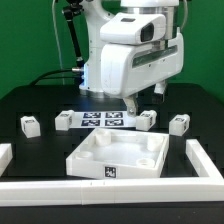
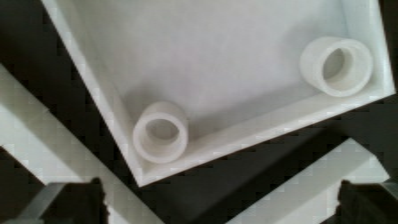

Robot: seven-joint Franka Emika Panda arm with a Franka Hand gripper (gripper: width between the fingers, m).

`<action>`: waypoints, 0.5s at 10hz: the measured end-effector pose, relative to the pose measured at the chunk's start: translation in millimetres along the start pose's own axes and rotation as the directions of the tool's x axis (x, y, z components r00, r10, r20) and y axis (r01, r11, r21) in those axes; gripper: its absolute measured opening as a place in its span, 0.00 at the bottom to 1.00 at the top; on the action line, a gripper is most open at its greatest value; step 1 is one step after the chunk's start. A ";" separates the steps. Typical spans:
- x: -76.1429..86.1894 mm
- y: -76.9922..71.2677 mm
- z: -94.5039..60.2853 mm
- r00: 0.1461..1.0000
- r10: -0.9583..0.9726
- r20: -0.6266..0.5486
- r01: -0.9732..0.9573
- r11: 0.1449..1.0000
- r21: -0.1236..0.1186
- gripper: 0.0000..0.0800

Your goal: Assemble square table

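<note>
The big white arm was the largest thing, and it reached down to the gripper. Its jaws were spread wide apart and nothing was between them (they touched no part at all). Under everything lay the black table. Long white rails ran along the table's edges, well apart from the jaws. The longest one lay on the camera's side of them. The square tabletop lay flat with its raised rim up. It was lower than the jaws and nearer the camera than they were, not touching them. In the wrist view one corner of it filled most of the picture. The marker board lay just beside the jaws, toward the exterior view's left. Four small white blocks sat on the table in a loose row. The closest leg was just beside the jaws on the exterior view's right. The second leg was farther out on that same side. The third leg sat past the marker board on the exterior view's left. The last leg was farthest from the jaws on that side. Two round sockets showed inside the tabletop's rim in the wrist view, one at the corner. A little black and white tag was on the tabletop's side farthest from the jaws.
</note>
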State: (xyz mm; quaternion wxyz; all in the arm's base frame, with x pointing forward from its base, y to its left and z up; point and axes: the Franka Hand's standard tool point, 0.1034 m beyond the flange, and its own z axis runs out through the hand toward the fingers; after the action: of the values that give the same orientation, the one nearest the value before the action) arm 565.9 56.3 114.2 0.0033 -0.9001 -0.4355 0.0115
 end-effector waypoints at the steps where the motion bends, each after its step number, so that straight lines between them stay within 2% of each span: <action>1: 0.0 0.0 0.0 1.000 0.000 0.000 0.000 1.000 0.000 0.81; 5: 0.0 0.0 0.1 1.000 0.000 0.000 0.000 1.000 0.000 0.81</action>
State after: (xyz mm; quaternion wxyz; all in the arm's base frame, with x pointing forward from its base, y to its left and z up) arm 565.9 56.3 114.1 0.0033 -0.9001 -0.4355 0.0116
